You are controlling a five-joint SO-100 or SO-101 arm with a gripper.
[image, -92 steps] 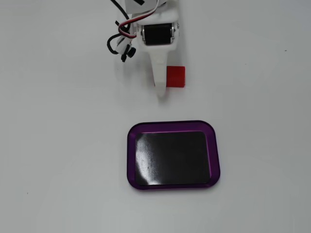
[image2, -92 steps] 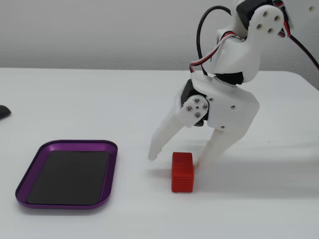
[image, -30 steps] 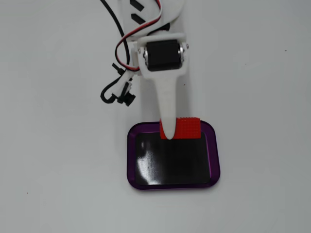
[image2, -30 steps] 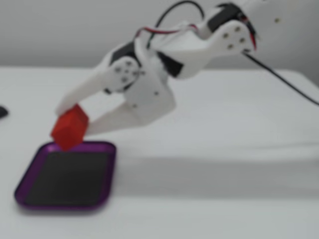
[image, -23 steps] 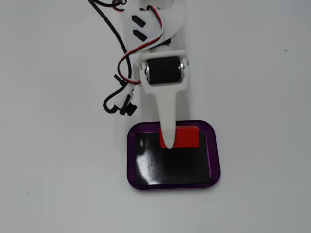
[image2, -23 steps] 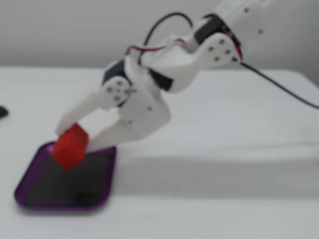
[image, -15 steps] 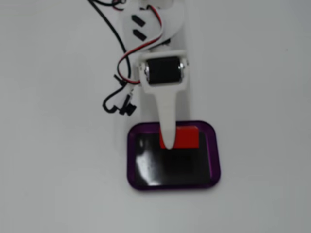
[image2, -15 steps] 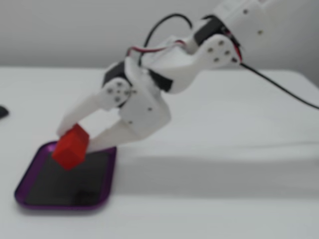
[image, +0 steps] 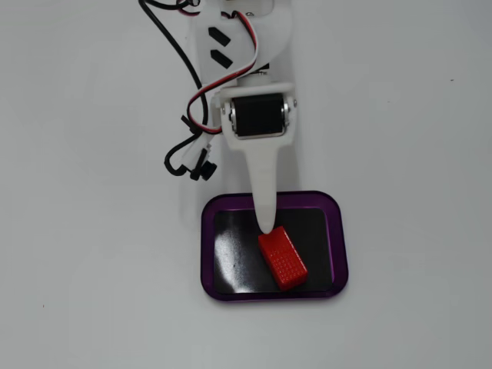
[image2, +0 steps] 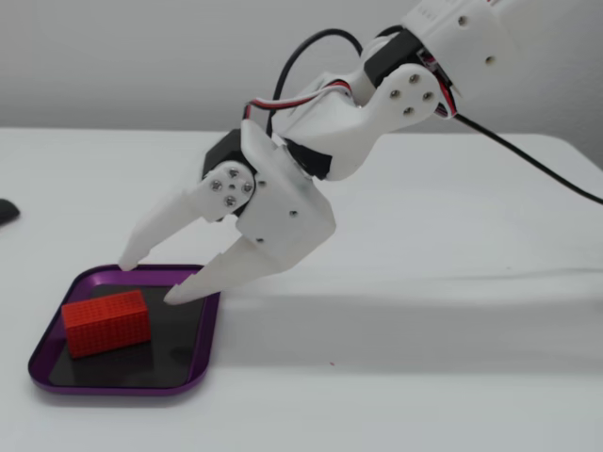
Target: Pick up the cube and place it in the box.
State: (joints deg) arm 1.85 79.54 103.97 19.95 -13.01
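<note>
Glossy purple-rimmed black tray (image2: 198,363) holds the bumpy red rectangular block (image2: 105,323), its end hidden under a white fingertip from above. White gripper (image2: 151,281) slants down, fingers spread, empty.

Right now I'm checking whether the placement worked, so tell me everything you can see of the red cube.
The cube is a small bright red oblong block with a finely bumpy grid texture, plastic by its look. It lies flat on the shiny black bottom of the box, angled to the purple rim and touching only that floor. In a fixed view the open gripper stands above and beside it, not gripping it.
</note>
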